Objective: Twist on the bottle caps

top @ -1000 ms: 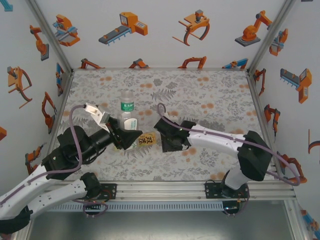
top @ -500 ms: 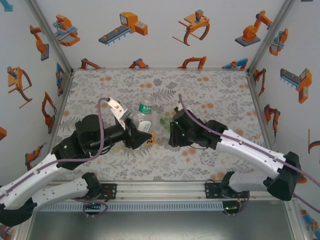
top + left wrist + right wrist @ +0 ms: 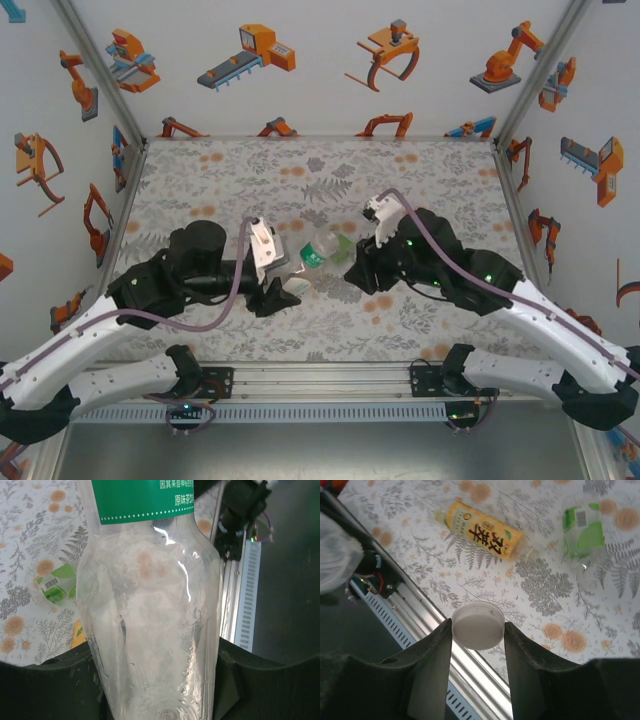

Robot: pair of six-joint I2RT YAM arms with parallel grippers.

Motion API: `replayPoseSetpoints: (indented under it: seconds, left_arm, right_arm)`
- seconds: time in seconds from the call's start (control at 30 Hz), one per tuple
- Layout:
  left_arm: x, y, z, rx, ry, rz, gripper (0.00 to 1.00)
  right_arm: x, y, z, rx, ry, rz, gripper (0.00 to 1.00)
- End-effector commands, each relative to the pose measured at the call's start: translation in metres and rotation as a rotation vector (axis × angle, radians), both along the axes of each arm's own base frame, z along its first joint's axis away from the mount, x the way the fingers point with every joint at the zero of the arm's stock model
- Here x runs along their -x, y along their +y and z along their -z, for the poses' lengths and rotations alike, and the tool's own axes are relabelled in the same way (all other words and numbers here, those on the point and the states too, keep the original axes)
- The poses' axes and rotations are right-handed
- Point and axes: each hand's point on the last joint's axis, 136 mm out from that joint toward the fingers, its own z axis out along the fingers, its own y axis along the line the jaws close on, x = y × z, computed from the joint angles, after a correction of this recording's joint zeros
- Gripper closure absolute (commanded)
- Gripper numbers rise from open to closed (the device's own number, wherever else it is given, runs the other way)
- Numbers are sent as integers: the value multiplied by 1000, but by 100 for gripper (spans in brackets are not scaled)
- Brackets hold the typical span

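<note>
My left gripper [image 3: 275, 275] [image 3: 155, 655] is shut on the lower body of the slim clear bottle [image 3: 150, 605] [image 3: 318, 249], which carries a green label and leans toward the right arm. My right gripper [image 3: 360, 268] [image 3: 478, 627] is shut on the whitish cap [image 3: 478, 625], held above the table close to the bottle's top end. The amber bottle with the yellow label [image 3: 482, 531] lies on its side on the mat. The short green bottle [image 3: 582, 525] [image 3: 55, 582] lies beside it. The yellowish and green caps are out of view.
The floral mat [image 3: 430, 190] covers the table, with open room at the back and on the right. An aluminium rail [image 3: 420, 605] runs along the near edge below the grippers. Printed walls [image 3: 320, 60] close in three sides.
The left gripper has lowered the clear bottle and tipped it rightward. The right gripper rose from the mat with the whitish cap and moved right and back, beside the bottle's top.
</note>
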Motion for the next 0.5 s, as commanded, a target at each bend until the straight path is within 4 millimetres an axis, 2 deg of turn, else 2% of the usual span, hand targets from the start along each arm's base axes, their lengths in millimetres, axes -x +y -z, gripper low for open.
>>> replayPoseSetpoints:
  seconds: [0.0,0.23,0.37,0.47]
  left_arm:
    - [25,9,0,-34,-93,158,100]
    - [41,21,8,-122,-150,273,100]
    - [40,25,25,-206,-137,290,100]
    - [42,24,28,-233,-127,310,100]
  right_arm:
    - [24,3,-46,-77,-165,-187,96]
    - [73,4,-85,-170,-350,-490,100]
    - [87,2,-100,-203,-447,-582,100]
    - [101,5,-106,-229,-479,-679,100]
